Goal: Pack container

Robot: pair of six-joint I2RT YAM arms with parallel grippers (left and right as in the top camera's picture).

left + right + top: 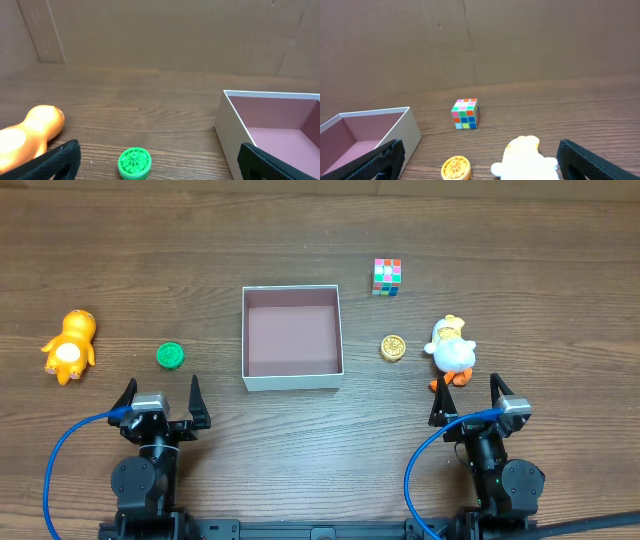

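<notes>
The container (292, 381), a square shallow box with white walls and a pinkish-brown floor, sits empty at the table's middle; it also shows in the left wrist view (235, 125) and the right wrist view (410, 125). A green disc (170, 355) (134, 163) and an orange plush toy (69, 345) (30, 135) lie to its left. A yellow disc (392, 347) (456, 168), a white and yellow duck toy (450, 348) (525, 160) and a colour cube (387, 276) (465, 113) lie to its right. My left gripper (160, 402) (160, 162) is open and empty just short of the green disc. My right gripper (468, 404) (480, 160) is open and empty just short of the duck.
A brown cardboard wall (165, 30) stands behind the table. Blue cables (60, 460) run along both arm bases at the front edge.
</notes>
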